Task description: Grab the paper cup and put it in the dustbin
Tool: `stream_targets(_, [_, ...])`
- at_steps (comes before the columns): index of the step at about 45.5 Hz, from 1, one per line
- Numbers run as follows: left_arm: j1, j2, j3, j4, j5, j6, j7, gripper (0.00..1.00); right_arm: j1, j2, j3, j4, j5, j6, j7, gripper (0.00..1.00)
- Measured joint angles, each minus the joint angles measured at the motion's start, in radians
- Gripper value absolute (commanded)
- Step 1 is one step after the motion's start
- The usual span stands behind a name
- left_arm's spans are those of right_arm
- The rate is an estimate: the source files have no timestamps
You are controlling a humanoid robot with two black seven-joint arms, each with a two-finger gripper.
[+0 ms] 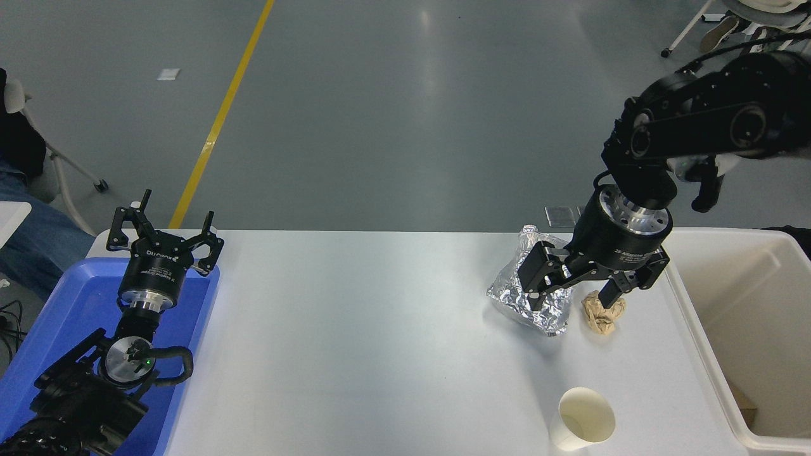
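At five o'clock on the white table (380, 354) stands the small white paper cup (586, 418), beside the big cream plastic dustbin (697, 329). Right gripper (578, 296), fingers spread, marked "2F Adaptive", hangs at three o'clock. Left gripper (166, 238) sits spread at nine o'clock.

Bright, even overhead light. Pale glare streaks on grey floor (431, 95) beyond table's far edge. Soft shadows on white table (380, 342) near right edge; crumpled foil glints. Sharp focus, no blur, slight wide-angle bend at corners.
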Motion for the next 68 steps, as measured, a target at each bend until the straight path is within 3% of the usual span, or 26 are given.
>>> stream_targets(15, [0.000,0.000,0.001,0.000,0.000,0.000,0.000,1.00,-0.277,-0.182,0.107,-0.023,-0.250,-0.095,0.001,1.00])
stream_targets(25, [0.000,0.000,0.001,0.000,0.000,0.000,0.000,1.00,-0.459,-0.246,0.200,-0.071,-0.337,-0.173,0.001,0.96])
stream_targets(30, [0.000,0.000,0.001,0.000,0.000,0.000,0.000,1.00,-0.538,-0.258,0.239,-0.098,-0.360,-0.209,0.001,0.78])
stream_targets(34, [0.000,0.000,0.001,0.000,0.000,0.000,0.000,1.00,-0.593,-0.258,0.273,-0.129,-0.371,-0.234,0.002,0.53])
stream_targets(39, [0.000,0.000,0.001,0.000,0.000,0.000,0.000,1.00,-0.660,-0.248,0.313,-0.171,-0.382,-0.256,0.004,0.38])
stream_targets(42, [0.000,0.000,0.001,0.000,0.000,0.000,0.000,1.00,-0.692,-0.243,0.329,-0.189,-0.386,-0.265,0.006,0.04])
stream_targets(43, [0.000,0.000,0.001,0.000,0.000,0.000,0.001,1.00,-0.704,-0.242,0.335,-0.197,-0.387,-0.267,0.006,0.01])
stream_targets(68, [-0.001,0.000,0.002,0.000,0.001,-0.003,0.002,1.00,-0.742,-0.254,0.365,-0.232,-0.439,-0.245,0.012,0.00])
